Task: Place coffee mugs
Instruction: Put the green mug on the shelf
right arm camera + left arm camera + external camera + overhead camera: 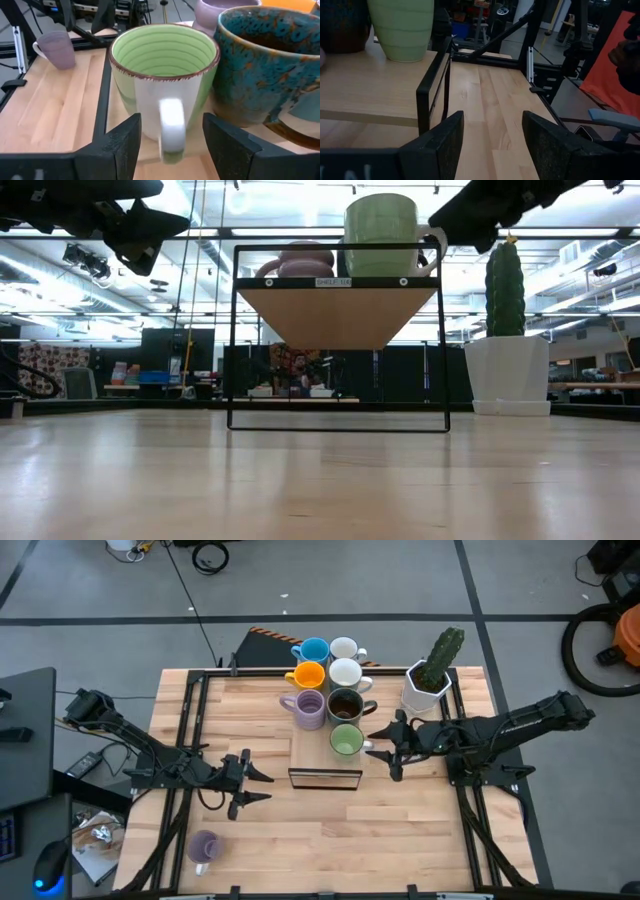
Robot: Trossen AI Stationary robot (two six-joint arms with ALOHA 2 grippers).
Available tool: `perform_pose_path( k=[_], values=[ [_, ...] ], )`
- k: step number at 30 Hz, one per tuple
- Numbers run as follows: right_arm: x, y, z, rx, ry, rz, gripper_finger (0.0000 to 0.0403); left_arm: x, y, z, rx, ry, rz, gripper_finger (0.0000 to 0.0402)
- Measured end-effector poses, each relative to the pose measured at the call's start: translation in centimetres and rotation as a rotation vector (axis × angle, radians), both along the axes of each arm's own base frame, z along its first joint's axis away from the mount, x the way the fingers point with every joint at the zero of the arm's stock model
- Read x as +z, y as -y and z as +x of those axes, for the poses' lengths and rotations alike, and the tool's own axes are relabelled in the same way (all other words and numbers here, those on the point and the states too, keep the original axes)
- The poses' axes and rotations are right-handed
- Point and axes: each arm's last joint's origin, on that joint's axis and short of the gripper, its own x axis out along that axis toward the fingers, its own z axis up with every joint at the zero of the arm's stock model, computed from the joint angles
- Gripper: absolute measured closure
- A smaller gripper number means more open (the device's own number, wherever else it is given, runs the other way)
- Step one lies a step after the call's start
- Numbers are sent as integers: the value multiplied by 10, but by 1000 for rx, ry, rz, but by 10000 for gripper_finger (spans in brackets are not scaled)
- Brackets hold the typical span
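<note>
the green mug point(346, 741) stands upright at the front end of the wooden shelf point(305, 754), in line with the dark brown mug point(345, 705), with a lavender mug point(308, 710) beside that one. the right gripper point(383, 741) sits just beside the green mug at its handle point(171, 125), fingers spread to either side of it and gripping nothing; i judge the mug just set down and the release in hand. one more lavender mug point(204, 847) lies well off the shelf, near the table's front edge. the left gripper point(257, 786), partly open and empty, hovers just off the shelf's front. next, likely: right arm backs straight off without nudging the handle, left goes for the stray mug.
</note>
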Motion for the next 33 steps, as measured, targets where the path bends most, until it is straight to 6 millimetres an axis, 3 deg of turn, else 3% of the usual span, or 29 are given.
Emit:
perform_pose_path(
  k=[18, 33],
  values=[
    [-8, 5, 17, 11, 41, -31, 186, 0, 0, 0, 0, 3, 1, 194],
    [-9, 9, 18, 21, 38, -39, 186, 0, 0, 0, 0, 3, 1, 194]
  ],
)
